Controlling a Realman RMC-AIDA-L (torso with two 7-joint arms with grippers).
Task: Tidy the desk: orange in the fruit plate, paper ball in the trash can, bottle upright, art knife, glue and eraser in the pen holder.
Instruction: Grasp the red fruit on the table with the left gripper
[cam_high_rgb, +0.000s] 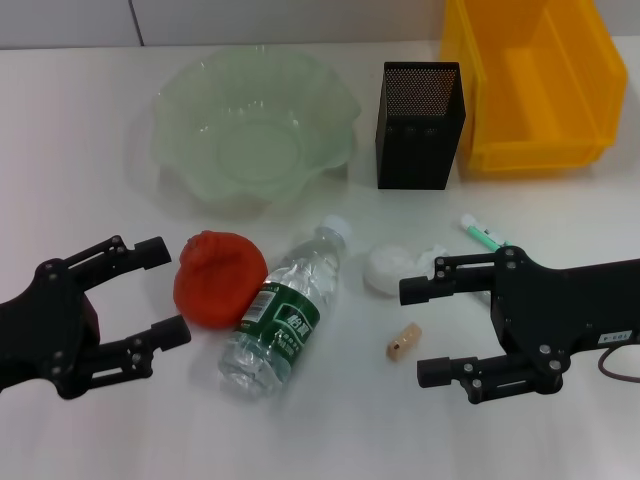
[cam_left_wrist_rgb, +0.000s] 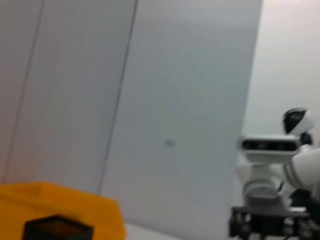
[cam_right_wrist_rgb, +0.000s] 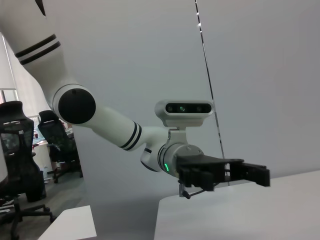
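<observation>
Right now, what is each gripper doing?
Left gripper: open, empty, beside the orange.
Right gripper: open, empty, raised near the eraser.

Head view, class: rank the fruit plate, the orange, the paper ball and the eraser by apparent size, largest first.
1. Fruit plate
2. Orange
3. Paper ball
4. Eraser

The plate lies farthest from the camera, yet the gaps are wide enough to trust.

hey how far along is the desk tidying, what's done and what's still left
Nothing looks done yet. The fruit plate holds no orange, which sits on the desk beside the lying bottle. The paper ball, eraser and a green-capped stick are still out, not in the trash can or pen holder. Left gripper and right gripper are open, holding nothing.
</observation>
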